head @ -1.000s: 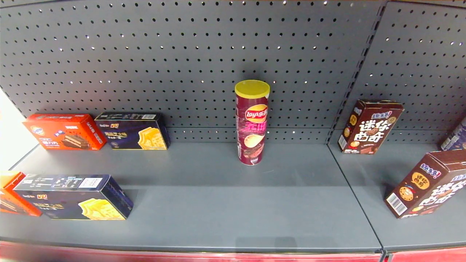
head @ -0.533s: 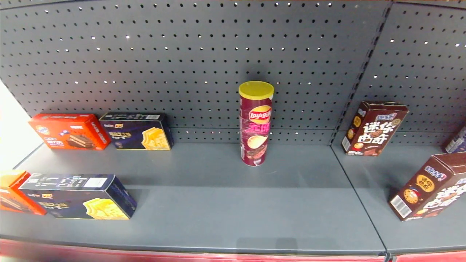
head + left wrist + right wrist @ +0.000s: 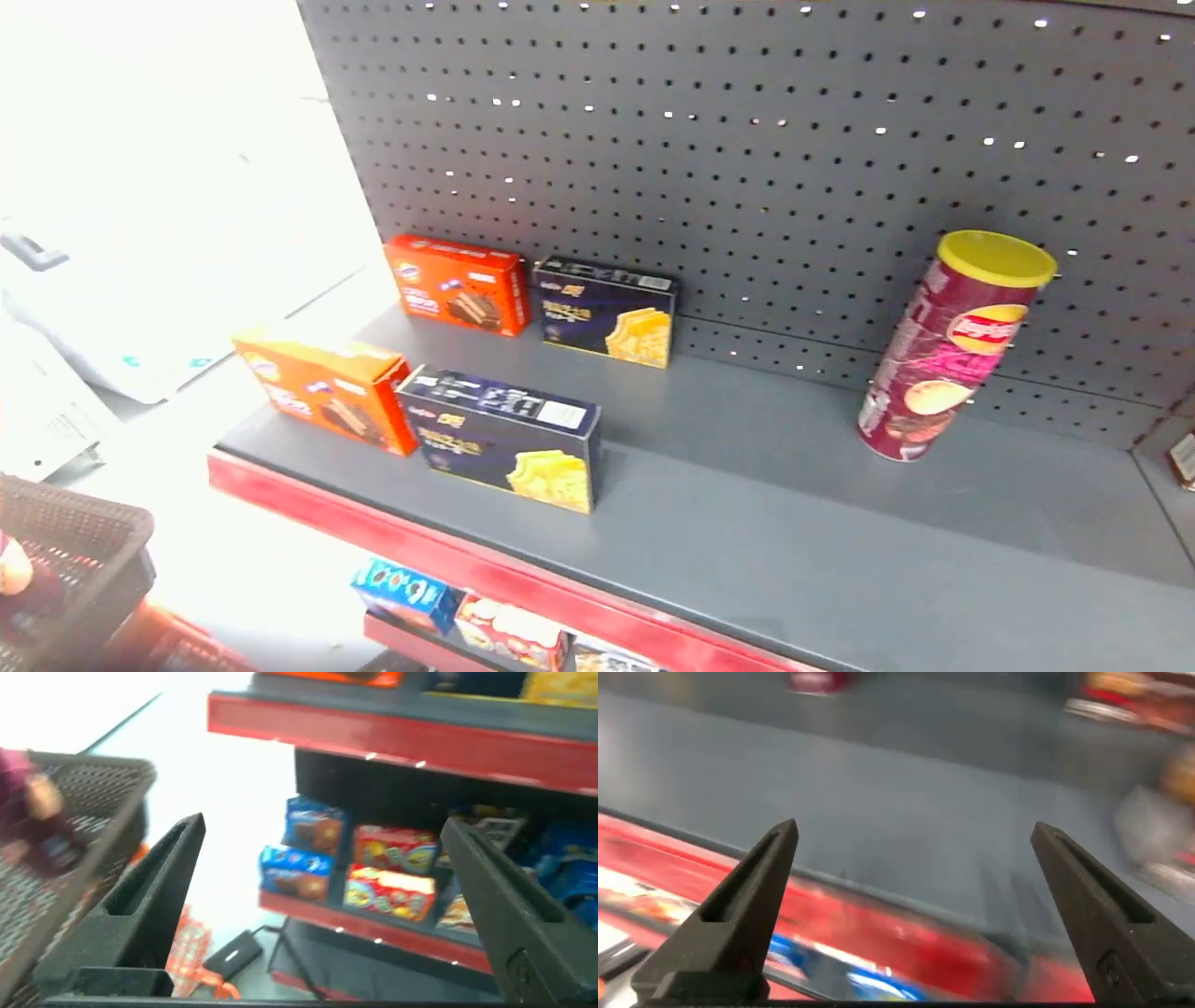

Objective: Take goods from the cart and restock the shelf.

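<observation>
1. At the far left, low down, a dark mesh cart point(image 3: 89, 551) is seen; a maroon item point(image 3: 17, 571) with a pale top lies in it, too blurred to be named.
2. The left gripper point(image 3: 327, 905) is held low beside the cart, facing the lower shelf point(image 3: 318, 917). Its jaws are spread wide and nothing is held between them.
3. On the lower shelf, blue packs point(image 3: 304, 854) and red packs point(image 3: 392, 873) are stacked side by side under the red strip point(image 3: 448, 541).
4. On the left end of the grey shelf point(image 3: 747, 523), the front orange box point(image 3: 322, 392) is set near the edge, with the front blue box point(image 3: 509, 439) just beside it on its right.
5. Behind them, against the pegboard point(image 3: 747, 140), the back orange box point(image 3: 457, 285) is placed, and the back blue box point(image 3: 607, 311) just to its right.
6. Farther right, well apart from the boxes, a maroon can point(image 3: 952, 350) stands on its base close to the pegboard, with its yellow lid on.
7. The right gripper point(image 3: 915, 905) is held over the front edge of the grey shelf, above the red strip. Its jaws are also spread wide, with nothing between them.
</observation>
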